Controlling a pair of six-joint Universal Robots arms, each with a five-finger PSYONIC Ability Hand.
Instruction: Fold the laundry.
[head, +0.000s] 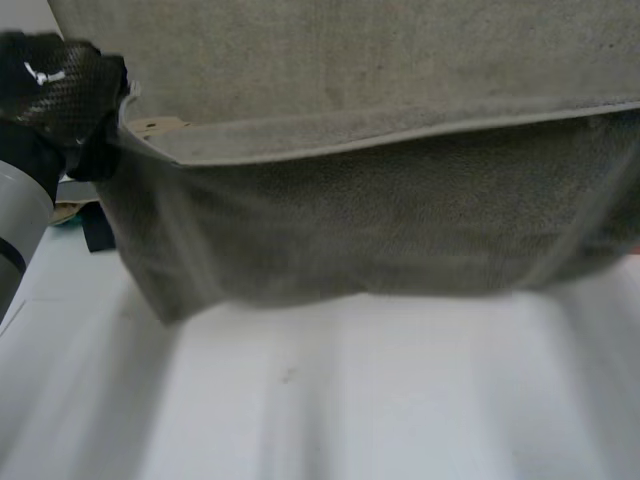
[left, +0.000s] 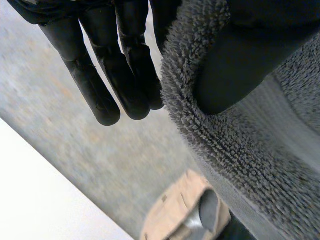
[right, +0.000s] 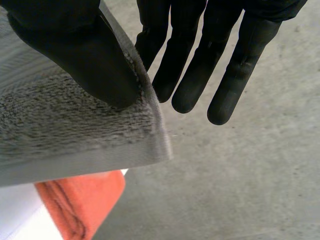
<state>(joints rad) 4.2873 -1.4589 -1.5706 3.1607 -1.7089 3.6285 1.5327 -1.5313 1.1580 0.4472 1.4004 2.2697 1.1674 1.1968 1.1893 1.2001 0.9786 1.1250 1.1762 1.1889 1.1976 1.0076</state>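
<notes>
1. The towel (head: 380, 230) hung stretched between both hands, its lower edge close to the table (head: 400, 400), whose near side showed white.
2. The left hand (head: 60, 85) pinched one top corner under its thumb, with the other fingers straight and together.
3. The right hand (right: 85, 55) pinched the opposite corner, its free fingers slightly spread.
4. An orange object (right: 80, 200) showed beneath that corner.

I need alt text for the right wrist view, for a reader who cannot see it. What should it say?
The robot's right hand pinches a grey towel near its corner under the thumb, with the other fingers straight beyond the cloth's edge. An orange object shows past the towel's edge, and a grey surface lies behind the fingers.
</notes>
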